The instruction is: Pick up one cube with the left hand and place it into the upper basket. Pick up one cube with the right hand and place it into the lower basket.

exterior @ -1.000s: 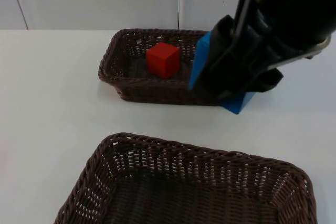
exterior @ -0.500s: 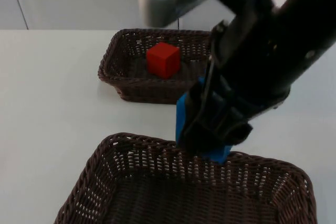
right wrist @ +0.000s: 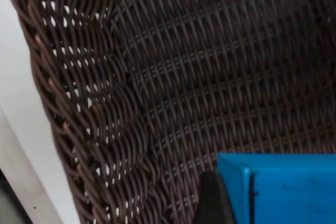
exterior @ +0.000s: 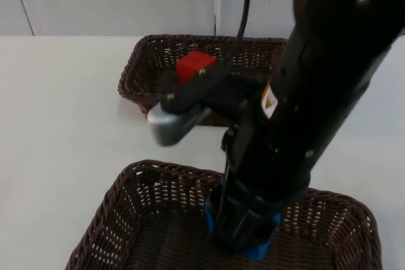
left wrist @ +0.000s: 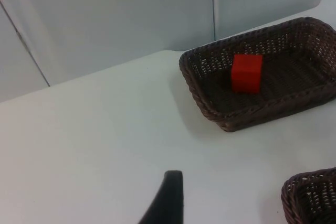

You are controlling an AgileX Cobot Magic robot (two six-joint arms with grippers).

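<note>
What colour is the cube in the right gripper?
Blue. The cube in the right gripper shows best in the right wrist view.

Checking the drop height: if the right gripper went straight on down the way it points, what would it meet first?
Probably the woven floor of the lower basket. The right gripper holds the blue cube inside the basket, so the cube would likely touch first; the remaining gap is unclear.

You see the right arm (exterior: 316, 112) covering most of the blue cube (exterior: 256, 248) inside the lower basket (exterior: 126, 219), whose near rim is cut off. The arm also hides part of the red cube (exterior: 193, 64) and the upper basket's (exterior: 136, 71) right end. The right gripper's (exterior: 243, 232) fingers are too buried to read.
</note>
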